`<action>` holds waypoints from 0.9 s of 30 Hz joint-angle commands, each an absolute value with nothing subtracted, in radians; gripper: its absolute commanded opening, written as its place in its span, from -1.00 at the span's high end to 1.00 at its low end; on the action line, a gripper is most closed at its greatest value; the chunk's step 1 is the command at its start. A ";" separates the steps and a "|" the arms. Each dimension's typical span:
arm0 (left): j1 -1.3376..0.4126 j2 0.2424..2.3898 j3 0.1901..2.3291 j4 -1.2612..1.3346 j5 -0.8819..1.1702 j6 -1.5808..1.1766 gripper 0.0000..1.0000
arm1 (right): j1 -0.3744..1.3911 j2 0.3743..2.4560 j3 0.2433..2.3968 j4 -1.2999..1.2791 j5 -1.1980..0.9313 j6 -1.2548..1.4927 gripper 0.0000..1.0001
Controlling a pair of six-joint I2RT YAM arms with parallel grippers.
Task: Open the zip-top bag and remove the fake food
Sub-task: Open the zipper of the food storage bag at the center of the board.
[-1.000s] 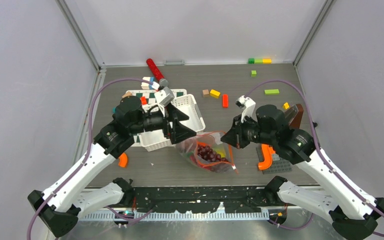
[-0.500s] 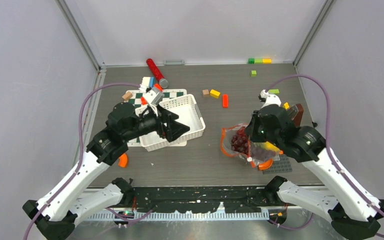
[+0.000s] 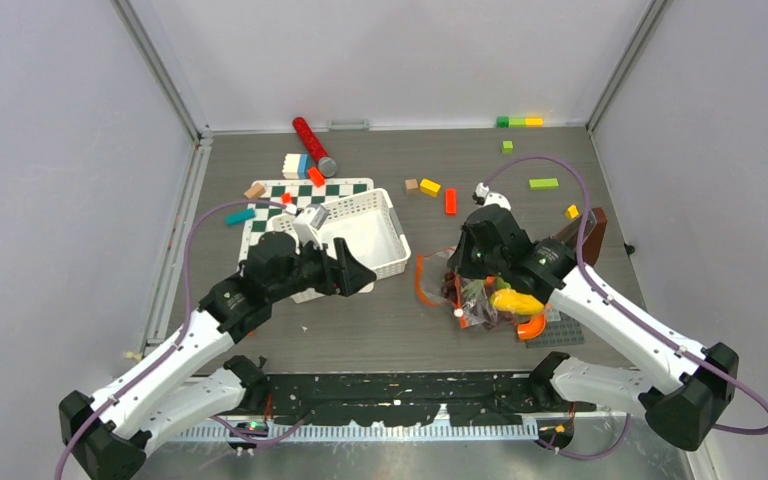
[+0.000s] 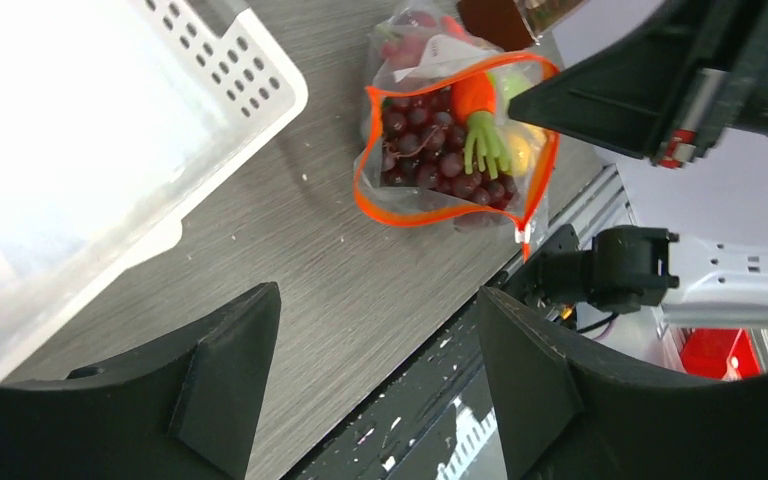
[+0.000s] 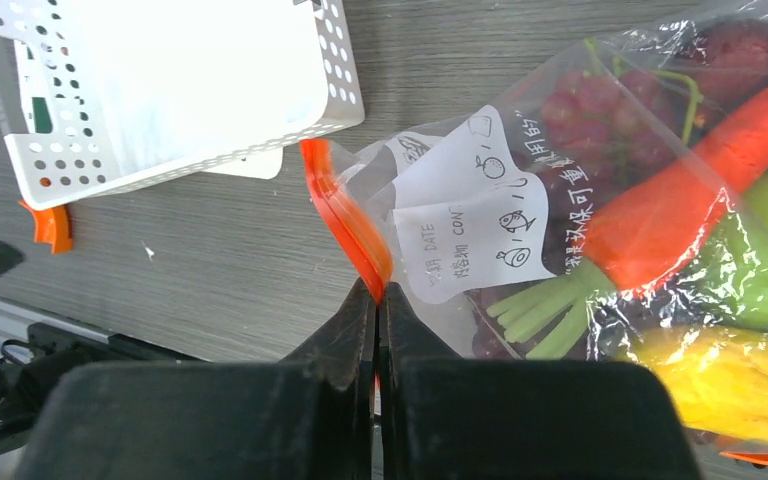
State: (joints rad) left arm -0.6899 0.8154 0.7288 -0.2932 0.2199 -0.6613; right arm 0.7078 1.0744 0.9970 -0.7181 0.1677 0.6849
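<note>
Right of centre in the overhead view, the zip-top bag (image 3: 482, 300) sits just past the white basket (image 3: 380, 250). My right gripper (image 5: 378, 295) is clenched on its orange zip strip (image 5: 345, 225), pinching one lip only. My left gripper (image 4: 375, 300) is spread wide and grasps nothing. It hangs near the basket's front corner, and the bag's mouth gapes toward it in the upper middle of the left wrist view. Inside are the grapes (image 4: 422, 150), the carrot (image 5: 680, 210) and a yellow piece (image 5: 750, 375).

What worries me is that thin pinch. The film looks slick and crinkly, and the fake food drags on it, so I judge that a sharp tug could slide the strip out of my right grip. With one lip anchored, my left gripper going in could shove the whole bag along the table (image 3: 360, 330) rather than enter it. It could also catch the free lip and fold the mouth shut. The bag lies a little below the middle of the overhead frame, so anything that spills and rolls could go off the front.
</note>
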 commanded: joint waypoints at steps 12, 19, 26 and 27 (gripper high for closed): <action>-0.954 0.978 0.580 0.127 -0.214 -1.023 -0.32 | 0.712 0.894 0.920 -0.445 0.104 0.891 1.00; -1.041 1.067 0.585 0.215 -0.343 -1.053 -0.07 | 0.711 0.871 0.905 -0.441 0.087 0.932 0.99; -1.093 1.107 0.614 0.149 -0.434 -1.088 0.20 | 0.712 0.855 0.894 -0.424 0.085 0.950 1.00; -1.098 1.111 0.621 0.132 -0.440 -1.090 0.21 | 0.712 0.854 0.893 -0.422 0.085 0.952 1.00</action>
State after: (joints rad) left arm -1.0748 1.0973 0.5812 0.1375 -0.3382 -1.0687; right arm 0.7074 0.8894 0.8867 -0.5236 0.0841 0.9180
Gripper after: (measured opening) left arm 0.407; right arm 0.036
